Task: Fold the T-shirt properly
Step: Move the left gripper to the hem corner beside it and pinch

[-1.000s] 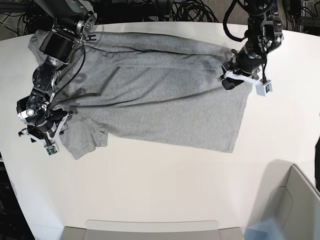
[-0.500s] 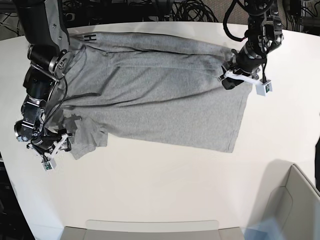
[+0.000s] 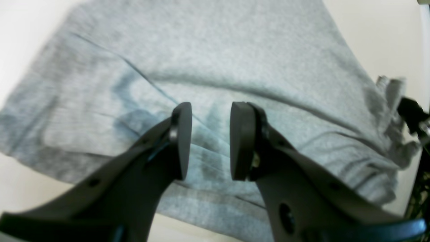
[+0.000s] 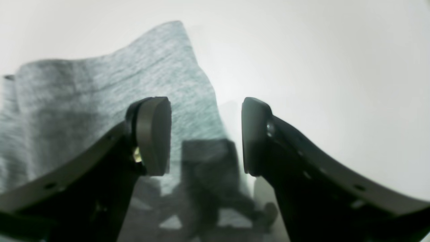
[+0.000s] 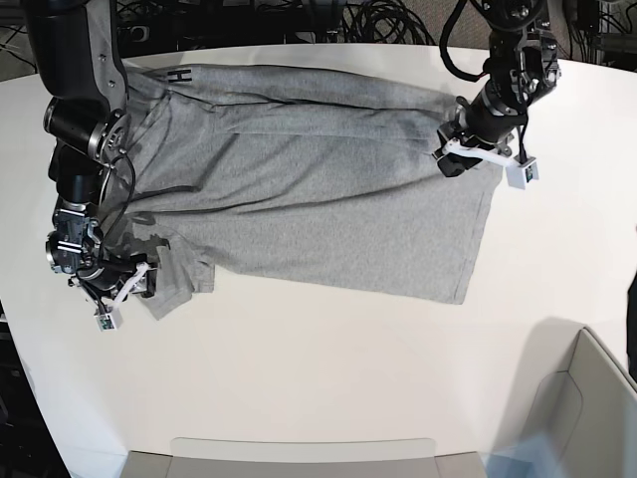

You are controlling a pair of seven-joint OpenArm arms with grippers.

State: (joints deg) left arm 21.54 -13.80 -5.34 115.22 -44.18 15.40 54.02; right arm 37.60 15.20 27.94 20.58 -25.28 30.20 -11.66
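Note:
The heather-grey T-shirt (image 5: 318,189) lies spread on the white table (image 5: 328,368), with a bit of black lettering at its far left corner. My right gripper (image 5: 132,285) is low at the near-left sleeve. In the right wrist view it (image 4: 205,134) is open, the sleeve's edge (image 4: 100,84) lying under and between its fingers. My left gripper (image 5: 450,159) is held above the shirt's far right edge. In the left wrist view its (image 3: 211,137) pads stand a narrow gap apart over creased grey cloth (image 3: 215,50), gripping nothing that I can see.
A grey bin (image 5: 587,398) stands at the near right corner. A flat grey tray (image 5: 299,458) sits at the table's front edge. Black cables (image 5: 378,20) run behind the table's far edge.
My right gripper came down to the near-left sleeve, jaws widening. The lettered corner is now uncovered. My left gripper barely moved.

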